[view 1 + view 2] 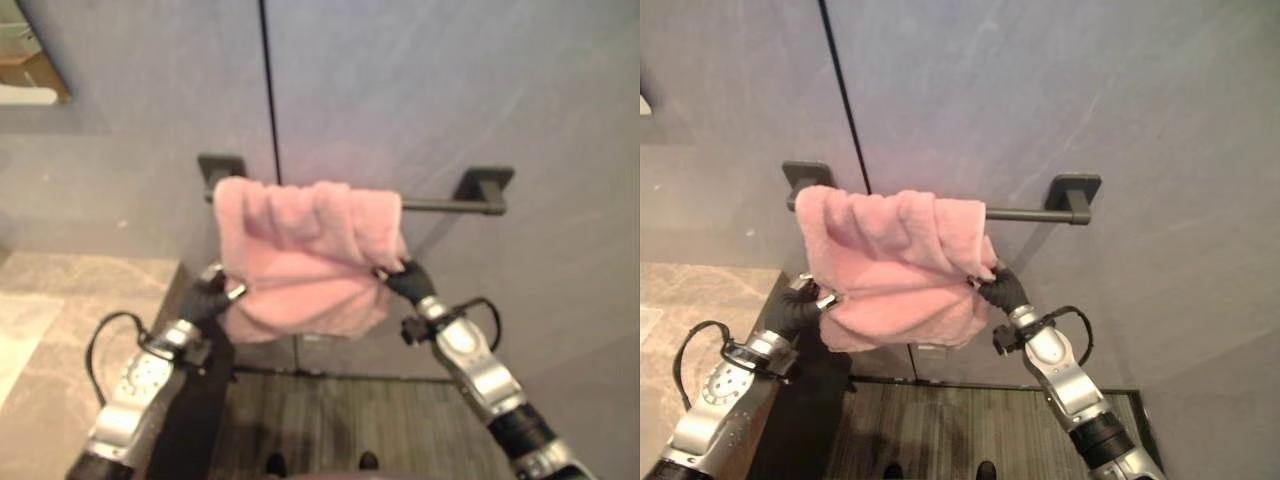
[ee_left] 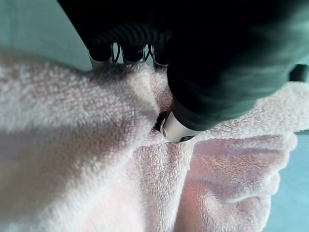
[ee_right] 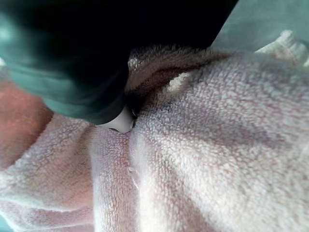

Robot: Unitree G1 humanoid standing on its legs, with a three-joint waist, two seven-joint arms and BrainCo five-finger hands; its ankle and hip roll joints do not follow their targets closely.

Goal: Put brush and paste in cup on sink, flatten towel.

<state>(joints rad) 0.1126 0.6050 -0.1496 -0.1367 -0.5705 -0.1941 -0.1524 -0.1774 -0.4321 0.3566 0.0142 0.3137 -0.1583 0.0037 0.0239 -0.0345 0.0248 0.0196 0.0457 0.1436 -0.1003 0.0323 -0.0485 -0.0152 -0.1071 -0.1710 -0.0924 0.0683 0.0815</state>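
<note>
Grey wall, bar (image 1: pixel 1025 214): pink towel (image 1: pixel 895 265) bunched, not flat yet; you've L hand (image 1: pixel 208 297) & R hand (image 1: pixel 408 280) both pinching its edges

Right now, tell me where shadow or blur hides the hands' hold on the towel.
Left wrist view: the left hand throws a broad shadow across the pink towel, though its thumb visibly presses into the pile. Right wrist view: the right hand is a dark blur, its fingers buried in folds. Eye views: both hands at the towel's side edges.
</note>
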